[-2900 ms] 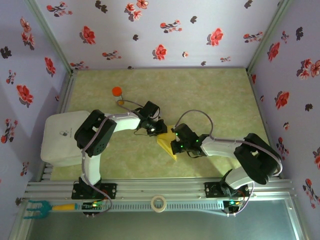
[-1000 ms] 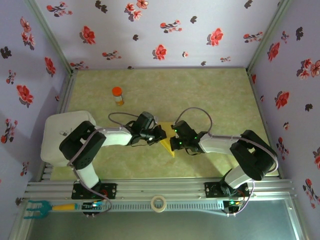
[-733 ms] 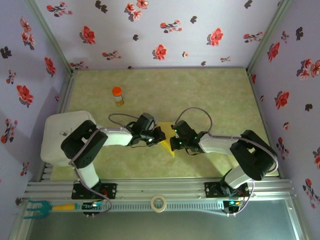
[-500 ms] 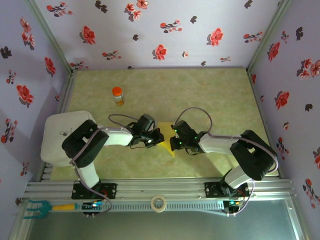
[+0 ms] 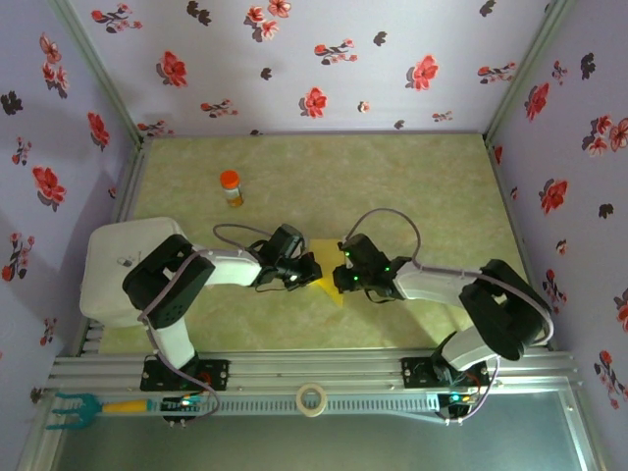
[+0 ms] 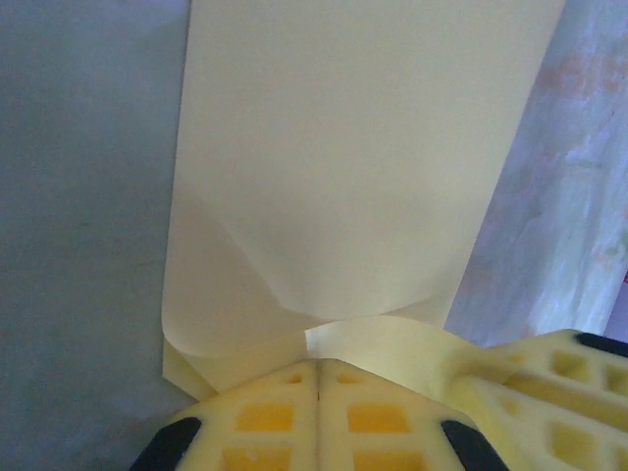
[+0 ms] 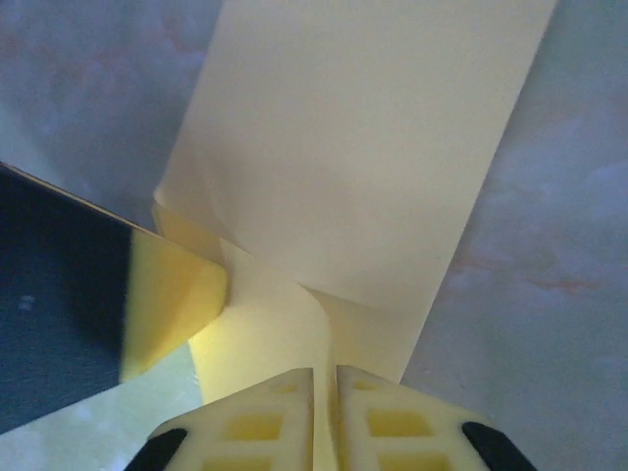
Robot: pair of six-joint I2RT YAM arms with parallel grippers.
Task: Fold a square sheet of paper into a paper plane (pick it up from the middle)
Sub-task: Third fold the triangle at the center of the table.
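1. Yellow paper sheet (image 5: 332,289), thin and creased into a pointed shape, lies on the green tabletop (image 5: 412,186). It is well apart from the small orange-capped bottle (image 5: 231,188), to the bottle's right and nearer the arm bases.
2. Left gripper (image 6: 319,365): pads together, clamped on the paper's end where the folded layers converge. My read is that it acts as an anchor so the sheet can't slide.
3. Right gripper (image 7: 326,378): pads almost together with a curled paper fold running between them. It looks like a pinch, with only a sliver of gap.
4. The grippers face each other across the paper, just beside one another. Opposed pinches likely keep the layers aligned while a crease sets.
5. Progress: the panel is broad and the flaps are curled, not pressed flat. It is not a narrow dart yet, so I'd put it mid-fold.
6. Risk: the paper is thin, so an uneven pull or release could skew the crease or tear it.
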